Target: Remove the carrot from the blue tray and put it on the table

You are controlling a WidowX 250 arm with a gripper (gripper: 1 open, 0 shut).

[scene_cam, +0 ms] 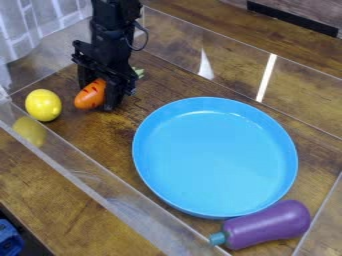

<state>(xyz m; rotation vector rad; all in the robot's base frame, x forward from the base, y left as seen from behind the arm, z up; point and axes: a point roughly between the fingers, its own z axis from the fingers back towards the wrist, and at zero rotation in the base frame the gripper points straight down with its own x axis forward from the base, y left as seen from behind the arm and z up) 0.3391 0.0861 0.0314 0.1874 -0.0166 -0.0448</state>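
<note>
Upper left of frame — the tool (102,93) points down, pinching the carrot (88,96) low over the table (80,150), beside the lemon (43,104) and clear of the empty blue tray (214,155) — looks set for release.

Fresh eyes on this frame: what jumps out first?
The big blue tray right of centre, with nothing in it. Then the black gripper at upper left, jaws around the orange carrot low over the table, beside the yellow lemon. A purple eggplant lies against the tray's lower right rim.
</note>
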